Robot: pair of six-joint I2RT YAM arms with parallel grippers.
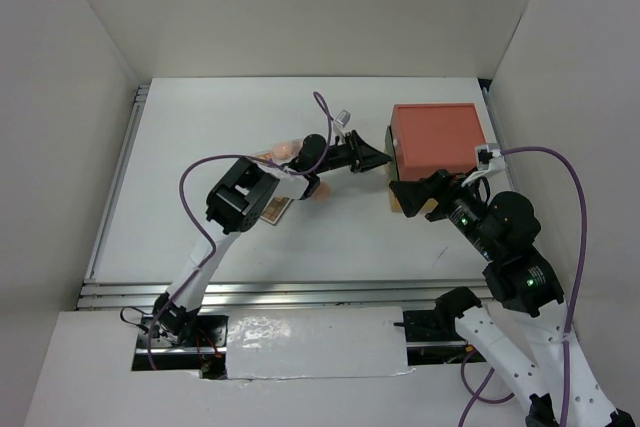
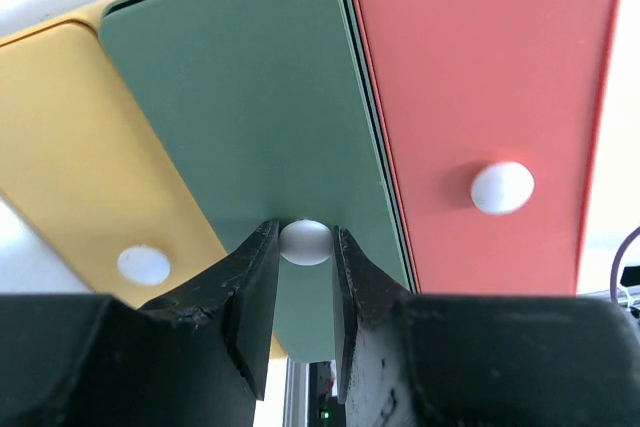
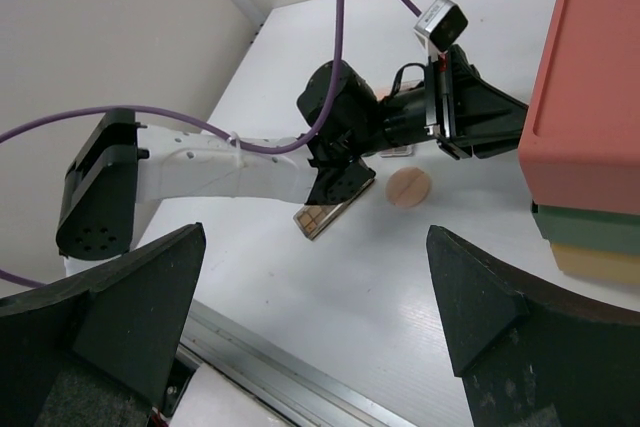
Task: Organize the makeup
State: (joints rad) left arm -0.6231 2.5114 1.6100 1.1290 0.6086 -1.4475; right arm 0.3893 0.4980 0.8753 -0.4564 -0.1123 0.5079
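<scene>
Round peach-pink compact (image 3: 408,188) lies flat on the white table (image 3: 330,297), closed, plain top face up, fully in the open. Eyeshadow palette (image 3: 330,209) is just beside it, not touching. It is a flat rectangle lying flat with its long axis slanted across the table. The exposed end shows a grid of small pans in browns and tans; the other end is hidden under the left arm (image 3: 230,167). Cannot tell if it has a clear lid. Second peach-pink compact (image 1: 287,150) sits farther back, on the arm's far side, partly covered. It looks rounded, but whether one or two pieces lie there is unclear.
</scene>
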